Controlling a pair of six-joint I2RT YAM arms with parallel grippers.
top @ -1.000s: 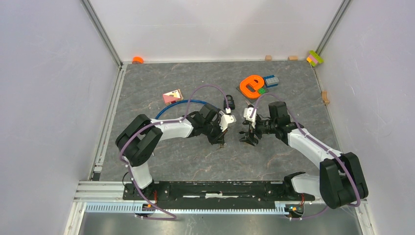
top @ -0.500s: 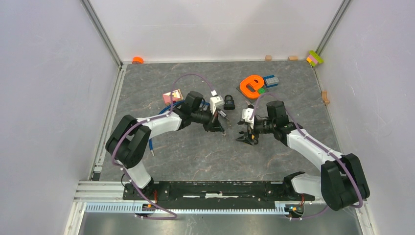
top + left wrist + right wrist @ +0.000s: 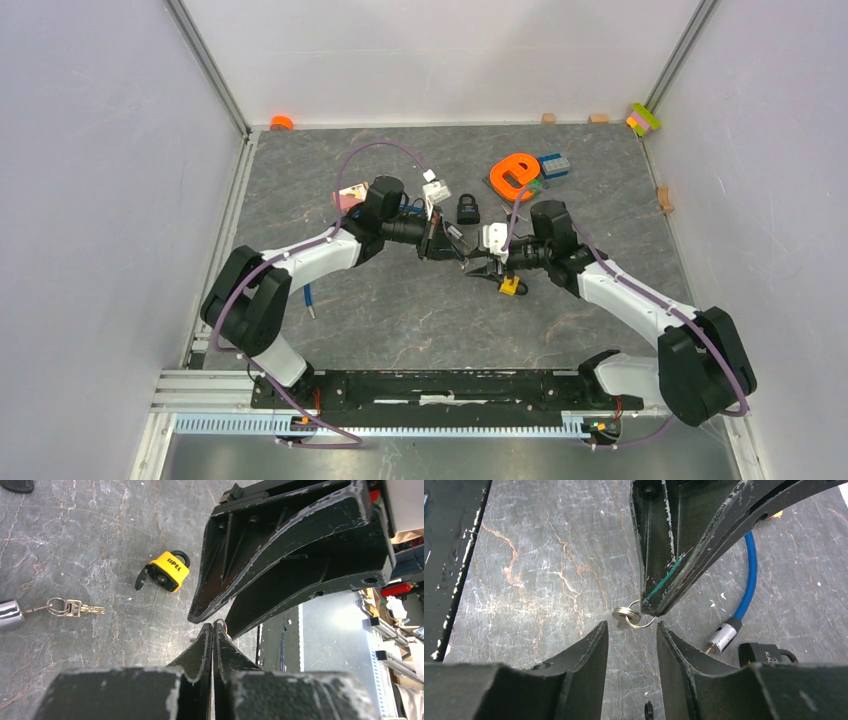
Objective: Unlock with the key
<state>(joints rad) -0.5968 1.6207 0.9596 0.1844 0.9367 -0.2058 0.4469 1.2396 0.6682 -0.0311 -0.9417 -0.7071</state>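
As far as I can tell from the overhead shot, both arms reach in to the middle of the table (image 3: pixel 400 320) and the two grippers sit tip to tip, really close, can't say if they actually touch. The left gripper (image 3: pixel 213 630) is clamped completely shut, fingers pressed flat together, with a key ring pinched between them. The right gripper (image 3: pixel 631 630) has its fingers apart with that ring showing in the gap, but it's gripping nothing yet.

Other keys (image 3: pixel 82 609) are lying flat on the table on a small ring, hooked by a thin wire to the silver end (image 3: pixel 7 614) of a blue cable (image 3: pixel 749 575). In the right wrist view the held ring hangs from between the left fingertips. The yellow padlock (image 3: pixel 511 286) lies on the table too, just on the near side of the right gripper, lying free, with a little black flap sticking out at the end away from the shackle. A black padlock (image 3: pixel 467 209) sits further back, near the cable end. Off at the back right there's an orange letter e (image 3: pixel 513 175) with a blue brick (image 3: pixel 555 165) beside it
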